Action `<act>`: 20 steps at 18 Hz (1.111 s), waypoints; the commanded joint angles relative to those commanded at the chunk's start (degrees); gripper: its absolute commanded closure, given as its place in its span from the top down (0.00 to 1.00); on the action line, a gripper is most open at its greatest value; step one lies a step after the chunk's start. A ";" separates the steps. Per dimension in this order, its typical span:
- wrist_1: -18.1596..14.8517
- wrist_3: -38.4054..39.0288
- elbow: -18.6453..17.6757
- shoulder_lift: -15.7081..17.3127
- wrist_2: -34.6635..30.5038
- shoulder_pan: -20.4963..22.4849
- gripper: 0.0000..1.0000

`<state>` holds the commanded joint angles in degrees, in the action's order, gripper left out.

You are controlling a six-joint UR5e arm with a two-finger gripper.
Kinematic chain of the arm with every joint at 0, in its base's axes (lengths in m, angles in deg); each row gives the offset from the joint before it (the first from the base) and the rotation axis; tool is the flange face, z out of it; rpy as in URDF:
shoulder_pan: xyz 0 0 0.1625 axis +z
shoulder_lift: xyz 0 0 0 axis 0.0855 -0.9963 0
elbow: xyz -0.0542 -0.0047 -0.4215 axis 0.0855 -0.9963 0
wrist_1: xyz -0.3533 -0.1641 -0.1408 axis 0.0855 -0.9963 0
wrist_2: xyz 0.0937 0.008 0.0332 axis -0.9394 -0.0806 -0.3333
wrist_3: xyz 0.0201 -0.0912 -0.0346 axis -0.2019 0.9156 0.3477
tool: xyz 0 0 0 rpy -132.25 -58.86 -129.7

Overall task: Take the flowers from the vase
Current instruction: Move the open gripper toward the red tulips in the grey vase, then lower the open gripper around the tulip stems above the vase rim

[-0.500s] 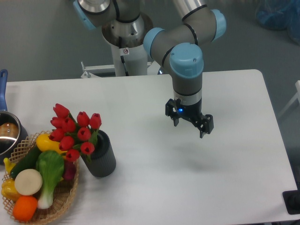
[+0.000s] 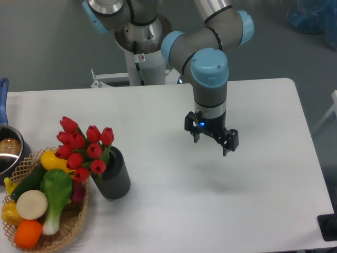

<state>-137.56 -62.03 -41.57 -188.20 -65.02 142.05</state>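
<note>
at counter centre-right: tool (image 2: 211, 139) hangs above the white counter (image 2: 253, 174), pointing down, fingers spread apart, nothing between them; blue light lit on its wrist.
arm: ur5e, grey links with light blue caps, comes down from the top of the frame; base column stands behind the counter's far edge.
flowers: red tulips (image 2: 84, 146) with green stems, sitting in the vase, heads leaning left over the basket rim.
vase: dark grey ribbed cylinder (image 2: 115, 176), upright on the counter at lower left, touching or just beside the basket; cannot tell which.
tool to flowers: well apart; tool is to the right of the bunch, over bare counter.
basket: woven wicker basket (image 2: 73, 223) at the lower left corner, holding toy vegetables: green leafy one (image 2: 55, 192), yellow squash (image 2: 51, 159), orange piece (image 2: 27, 234), pale round slice (image 2: 31, 204).
pot: metal pot (image 2: 9, 153) with blue handle (image 2: 3, 100) at the left edge, partly cut off by the frame.
</note>
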 joint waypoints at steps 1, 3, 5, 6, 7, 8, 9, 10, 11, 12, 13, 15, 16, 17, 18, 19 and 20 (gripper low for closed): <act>0.09 0.00 -0.09 0.00 0.70 0.35 1.00; 0.09 0.09 -0.53 0.09 2.37 0.62 1.00; 0.17 0.09 -0.88 0.35 3.78 0.62 1.00; 0.18 0.09 -0.97 0.44 4.57 0.62 1.00; 0.26 0.09 -1.40 0.61 5.71 0.62 1.00; 0.44 0.09 -1.93 1.31 6.76 0.62 1.00; 0.44 0.17 -2.46 2.28 7.99 0.53 1.00; 0.44 0.09 -3.16 3.59 9.31 0.53 1.00; 0.44 0.09 -3.95 4.73 10.63 0.62 1.00; 0.44 0.09 -4.39 5.53 11.95 0.62 1.00; 0.44 0.00 -4.66 5.97 13.00 0.62 1.00; 0.53 0.00 -4.66 6.59 14.41 0.53 1.00; 0.61 -0.26 -4.66 7.03 15.46 0.44 1.00; 0.62 -0.44 -4.66 7.29 16.69 0.44 1.00; 0.62 -0.53 -4.66 7.73 18.01 0.53 1.00; 0.62 -0.53 -4.66 8.00 19.24 0.53 1.00; 0.62 -0.61 -4.66 8.43 20.21 0.44 1.00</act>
<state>-136.94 -62.64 -46.23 -179.77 -44.81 142.49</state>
